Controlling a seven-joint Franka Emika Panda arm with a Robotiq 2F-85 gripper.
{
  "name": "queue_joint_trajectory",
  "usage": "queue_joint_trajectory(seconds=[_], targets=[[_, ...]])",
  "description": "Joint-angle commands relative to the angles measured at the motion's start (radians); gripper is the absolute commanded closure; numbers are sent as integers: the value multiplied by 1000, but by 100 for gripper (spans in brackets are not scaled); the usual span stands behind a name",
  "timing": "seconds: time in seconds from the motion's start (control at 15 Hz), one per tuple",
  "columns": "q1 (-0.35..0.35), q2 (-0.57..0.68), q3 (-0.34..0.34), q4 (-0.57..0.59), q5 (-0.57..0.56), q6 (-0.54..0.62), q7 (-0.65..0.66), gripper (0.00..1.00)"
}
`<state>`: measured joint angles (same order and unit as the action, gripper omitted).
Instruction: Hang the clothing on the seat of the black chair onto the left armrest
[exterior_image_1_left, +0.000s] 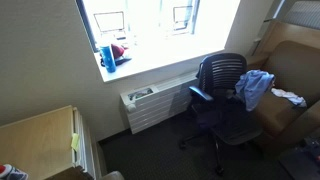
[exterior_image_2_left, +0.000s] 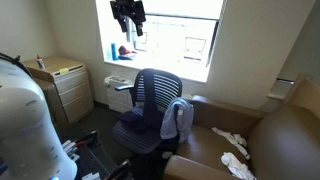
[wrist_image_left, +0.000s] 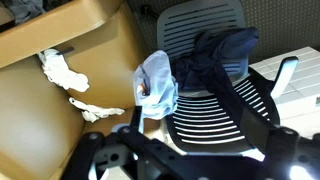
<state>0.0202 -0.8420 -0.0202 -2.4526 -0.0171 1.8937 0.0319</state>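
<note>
The black mesh chair (exterior_image_1_left: 222, 100) (exterior_image_2_left: 148, 105) (wrist_image_left: 215, 110) stands between the window and a brown sofa. A light blue garment (exterior_image_1_left: 255, 88) (exterior_image_2_left: 178, 118) (wrist_image_left: 157, 85) hangs over the chair's armrest on the sofa side. In the wrist view a dark navy garment (wrist_image_left: 222, 52) lies bunched on the chair where seat and back meet. My gripper (exterior_image_2_left: 127, 15) (wrist_image_left: 190, 165) hangs high above the chair near the window, open and empty, well apart from both garments.
The brown sofa (exterior_image_1_left: 290, 70) (exterior_image_2_left: 270, 140) (wrist_image_left: 40, 110) holds white crumpled cloths (wrist_image_left: 62, 70) (exterior_image_2_left: 230, 140). A white radiator (exterior_image_1_left: 150, 105) sits under the window sill, which carries a blue cup (exterior_image_1_left: 107, 55). A wooden cabinet (exterior_image_1_left: 40, 135) (exterior_image_2_left: 62, 85) stands to one side.
</note>
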Motion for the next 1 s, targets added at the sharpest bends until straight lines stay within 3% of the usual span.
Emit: queue_joint_trajectory(seconds=[0.0,0.33,0.67,0.93], targets=[[-11,1,7,2,7,-2,-7,0],[1,20,5,-14,40,11,9,0],[135,155,12,-198,312,129,-63,0],[284,367,51,-228,523,218,-164,0]])
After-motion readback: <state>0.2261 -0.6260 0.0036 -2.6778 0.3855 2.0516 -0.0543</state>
